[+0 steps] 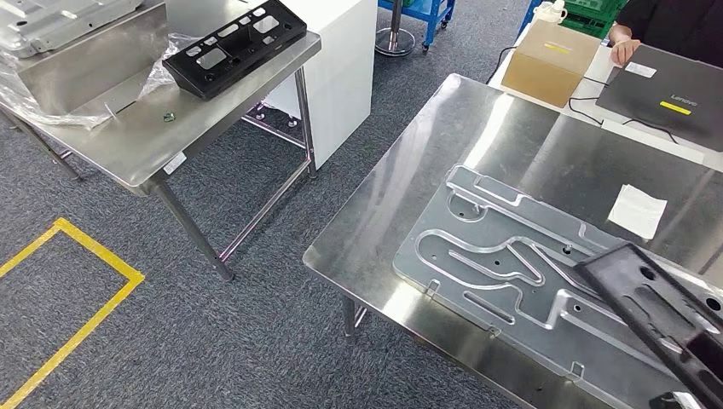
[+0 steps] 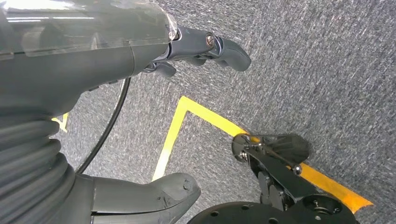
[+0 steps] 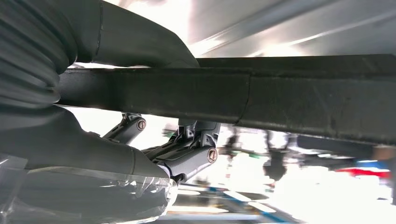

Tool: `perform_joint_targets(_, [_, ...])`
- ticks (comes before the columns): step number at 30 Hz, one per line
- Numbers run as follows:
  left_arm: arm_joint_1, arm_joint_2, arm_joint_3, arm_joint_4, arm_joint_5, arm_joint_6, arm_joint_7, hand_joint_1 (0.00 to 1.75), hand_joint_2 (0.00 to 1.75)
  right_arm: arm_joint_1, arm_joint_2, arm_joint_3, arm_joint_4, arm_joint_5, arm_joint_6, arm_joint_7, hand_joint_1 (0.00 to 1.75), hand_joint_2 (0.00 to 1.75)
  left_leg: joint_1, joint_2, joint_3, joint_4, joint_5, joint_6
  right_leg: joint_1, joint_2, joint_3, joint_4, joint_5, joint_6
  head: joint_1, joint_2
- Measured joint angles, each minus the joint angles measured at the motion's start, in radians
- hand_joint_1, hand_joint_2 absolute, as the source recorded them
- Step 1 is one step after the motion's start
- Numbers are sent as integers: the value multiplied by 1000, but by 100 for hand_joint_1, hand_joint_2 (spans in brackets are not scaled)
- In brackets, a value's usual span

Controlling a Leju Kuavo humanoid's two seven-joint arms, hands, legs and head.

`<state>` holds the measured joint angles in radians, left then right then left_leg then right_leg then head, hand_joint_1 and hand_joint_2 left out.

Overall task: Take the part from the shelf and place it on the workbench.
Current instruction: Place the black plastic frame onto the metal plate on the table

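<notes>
A long black plastic part [image 1: 656,311] with cut-outs hangs tilted over the near right of the steel workbench [image 1: 443,145], above an embossed grey metal plate [image 1: 511,264]. In the right wrist view my right hand [image 3: 154,135] grips this part [image 3: 280,98] between thumb and fingers. Whether the part touches the plate I cannot tell. A second black part [image 1: 234,47] lies on the steel table [image 1: 128,145] at the far left, partly on clear plastic wrap. My left hand [image 2: 93,70] hangs over the carpet, fingers [image 2: 224,49] apart from the thumb [image 2: 154,193], holding nothing.
At the workbench's far side stand a cardboard box [image 1: 550,60] and a grey laptop [image 1: 673,94], with a person's hand [image 1: 622,51] beside them. A white paper sheet [image 1: 638,210] lies on the bench. A white cabinet [image 1: 341,77] and yellow floor tape [image 1: 77,247] are at left.
</notes>
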<state>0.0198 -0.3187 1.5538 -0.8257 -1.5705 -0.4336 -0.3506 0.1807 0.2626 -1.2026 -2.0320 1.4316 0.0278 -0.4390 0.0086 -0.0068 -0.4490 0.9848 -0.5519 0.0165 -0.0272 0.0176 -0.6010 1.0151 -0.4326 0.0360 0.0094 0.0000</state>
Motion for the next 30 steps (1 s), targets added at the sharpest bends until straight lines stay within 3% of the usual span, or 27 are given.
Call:
perform_joint_targets(4, [-4,0,3,-1,0,5,0,0,175,-79,26,-159,-21,19,13,-52,175,175,0,1,6,-4,-1,-1,0,0,4,0,-2,-1,0,0])
perform_joint_targets(7, [-6,0,3,-1,0,6,0,0,175,-114,35,-226,-30,23,15,-63,175,175,0,1,9,-6,-1,-2,0,0,6,0,-3,-2,0,0])
perform_joint_targets(12, [-8,0,2,-1,0,11,-1,0,175,-151,42,-270,-35,27,8,-94,175,175,0,1,11,-8,-1,-2,0,1,7,0,-3,-3,0,0])
perform_joint_targets(16, [-8,0,-2,0,0,25,-2,0,175,-168,41,-252,-34,48,-58,-93,175,175,0,1,12,-9,0,-2,0,0,8,0,-4,-4,0,0])
perform_joint_targets(18, [-8,0,-8,0,0,32,-2,0,175,-149,34,-194,-29,57,-107,-25,175,175,1,1,12,-9,0,-3,0,0,8,0,-4,-4,0,0])
perform_joint_targets(21, [-8,5,-22,6,0,47,-1,0,175,-82,-13,-29,-11,69,-177,161,175,175,1,1,12,-9,0,-3,-1,0,9,1,-4,-4,0,0])
perform_joint_targets(25, [-9,21,-49,31,0,71,4,0,175,-2,-156,279,45,81,-214,458,175,175,0,3,13,-9,-1,-3,-2,3,9,0,-4,-4,0,0])
perform_joint_targets(30, [-10,47,-85,74,2,112,-6,0,175,6,-340,640,136,105,-218,659,175,175,0,3,15,-9,-1,-4,-2,3,10,1,-4,-4,0,0])
